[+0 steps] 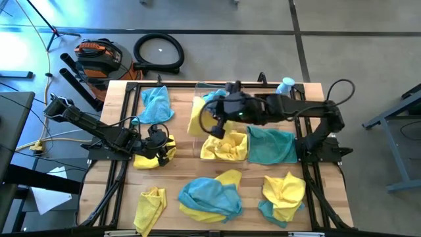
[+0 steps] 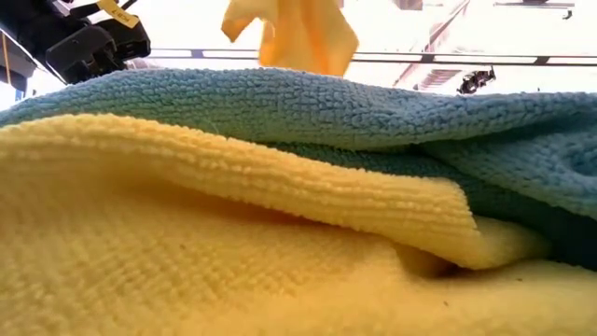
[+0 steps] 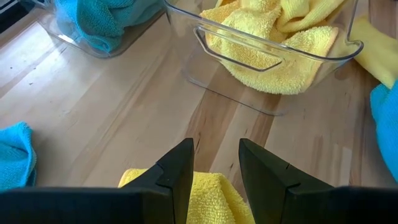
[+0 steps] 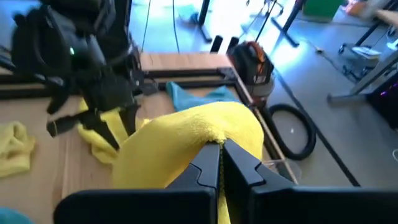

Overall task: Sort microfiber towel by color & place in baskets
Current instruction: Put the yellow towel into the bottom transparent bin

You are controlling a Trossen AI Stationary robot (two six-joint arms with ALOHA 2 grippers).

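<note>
- One basket [image 1: 227,146] sits at the table's [image 1: 118,197] centre, with a towel [image 1: 224,149] in it.
- At its twelve o'clock stands the second basket [image 1: 156,105].
- At its six o'clock lies a towel heap [image 1: 210,196].

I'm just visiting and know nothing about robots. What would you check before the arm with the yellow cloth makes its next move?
1. Right gripper shut on the yellow towel: ok.
2. Towel lifted clear of the table, hanging from the gripper: ok.
3. Basket with yellow towels has room: ok, it looks only partly filled.
4. Basket with teal towels holds only teal: ok as far as seen.
5. Left gripper out of the way: ok, open above another yellow towel at the table's left side.
6. Held towel exactly over the yellow basket: cannot tell.
</note>
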